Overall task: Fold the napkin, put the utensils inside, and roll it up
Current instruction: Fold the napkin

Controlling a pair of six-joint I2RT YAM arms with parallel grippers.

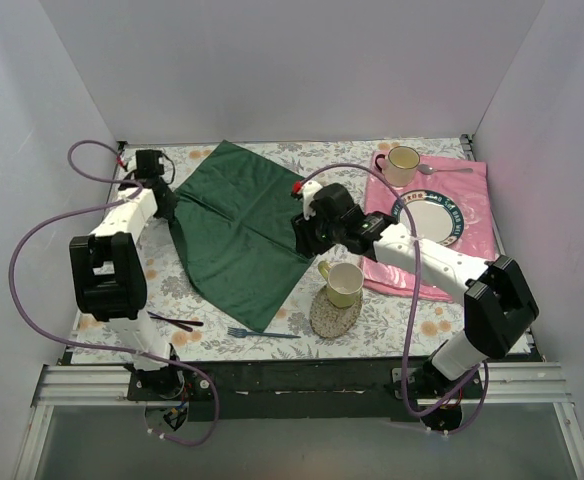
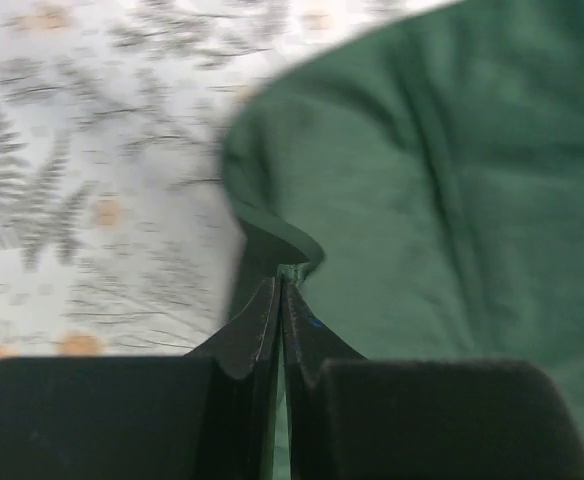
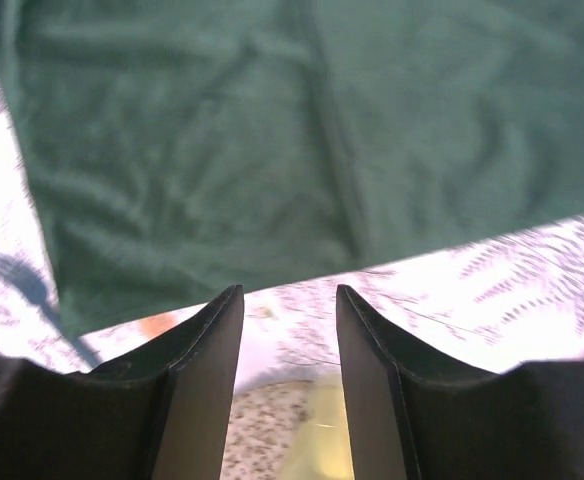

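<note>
We saw the left fingers (image 2: 257,330) pinched shut on the left edge of the green napkin (image 1: 237,225), which lay spread on the bench (image 1: 422,320). The blue fork (image 1: 262,333) lay beside its near corner. The right fingers (image 3: 207,360) hung partly open and empty by its right edge.

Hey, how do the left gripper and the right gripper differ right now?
The left gripper has its fingers pinched shut on the napkin's edge; the right gripper has its fingers apart, with nothing between them. The left gripper is at the napkin's left side, the right gripper at its right side. Both have black fingers.
</note>
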